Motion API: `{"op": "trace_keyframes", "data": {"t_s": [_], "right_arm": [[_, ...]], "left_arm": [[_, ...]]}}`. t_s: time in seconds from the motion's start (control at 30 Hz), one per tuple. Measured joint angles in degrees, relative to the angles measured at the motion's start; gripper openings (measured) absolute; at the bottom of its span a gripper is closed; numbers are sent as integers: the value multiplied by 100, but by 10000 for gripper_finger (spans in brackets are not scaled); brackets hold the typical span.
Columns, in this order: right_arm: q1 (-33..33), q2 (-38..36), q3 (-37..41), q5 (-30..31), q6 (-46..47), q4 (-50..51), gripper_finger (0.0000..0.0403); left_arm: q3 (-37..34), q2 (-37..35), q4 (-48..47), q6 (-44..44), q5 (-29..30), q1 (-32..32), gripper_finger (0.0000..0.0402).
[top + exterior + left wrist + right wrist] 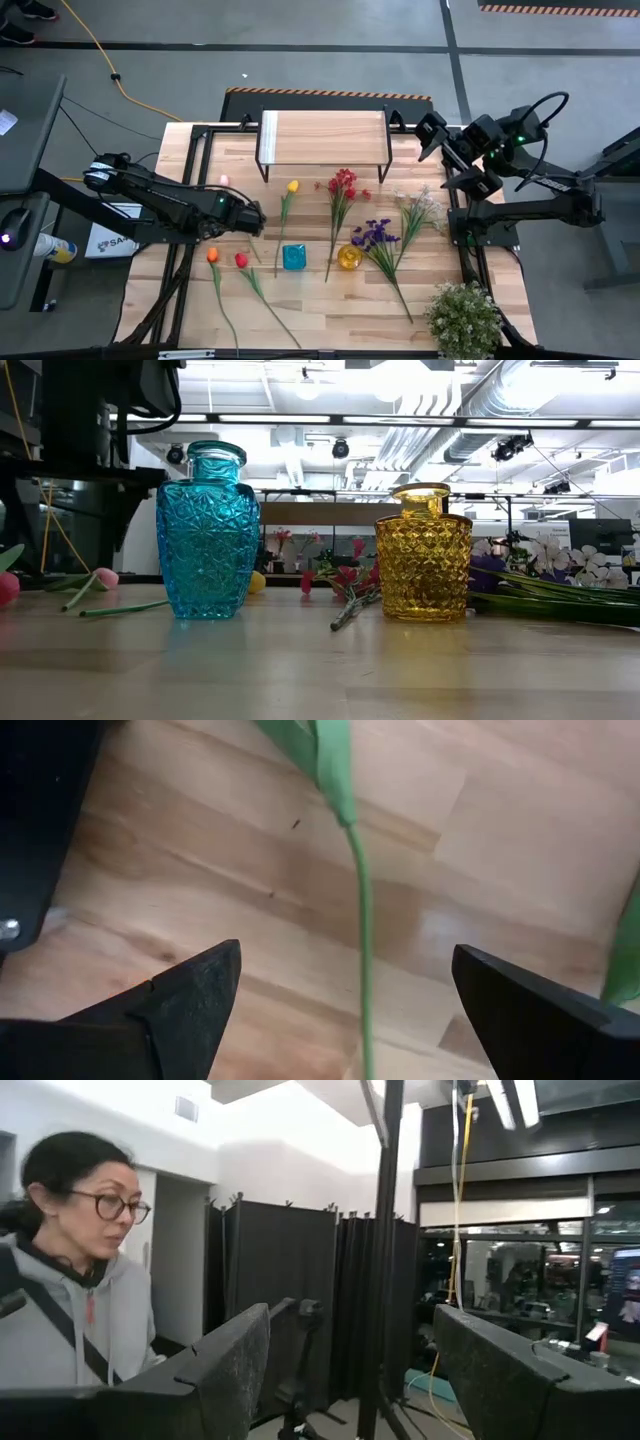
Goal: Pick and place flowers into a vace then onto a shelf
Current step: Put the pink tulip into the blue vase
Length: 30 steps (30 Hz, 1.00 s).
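Observation:
Several flowers lie flat on the wooden table: orange [212, 256] and red [241, 260] tulips at the near left, a yellow tulip [292, 186], a red spray [342, 185], a purple spray [375, 235] and a white spray [425, 205]. A pink tulip head [224, 180] shows beside my left arm. My left gripper [252, 218] points down, open. Its fingers stand on either side of a green stem [360, 920] without touching it; I cannot tell which flower it belongs to. A blue vase [294, 257] and a yellow vase [349, 257] stand upright. The shelf [323, 138] stands at the far edge. My right gripper [350, 1330] is raised at the far right, open and holding nothing.
A bushy potted plant [465, 318] stands at the table's near right corner. A leaf [330, 760] widens the stem beyond my left fingers. A person [70, 1270] stands in the room beyond the right arm. Bare wood lies in front of the vases [320, 670].

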<state>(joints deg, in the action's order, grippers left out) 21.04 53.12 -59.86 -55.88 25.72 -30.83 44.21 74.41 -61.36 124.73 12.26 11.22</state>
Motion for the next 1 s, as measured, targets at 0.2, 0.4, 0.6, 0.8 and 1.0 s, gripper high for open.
{"op": "trace_keyframes", "data": {"t_s": [0.2,0.4,0.6,0.8,1.0], "right_arm": [[-1,0,0,-153,172,-2,273],[-4,0,0,-601,537,-4,273],[-4,2,0,-772,537,-2,273],[-4,2,0,-845,539,-2,273],[-4,2,0,-1071,539,15,273]], "left_arm": [[0,0,-136,167,104,-2,395],[-7,283,-426,603,456,-57,395],[-7,776,-242,531,530,-544,394],[-2,1249,179,-293,356,-1097,394],[-16,1509,260,-473,185,-1275,394]]}}
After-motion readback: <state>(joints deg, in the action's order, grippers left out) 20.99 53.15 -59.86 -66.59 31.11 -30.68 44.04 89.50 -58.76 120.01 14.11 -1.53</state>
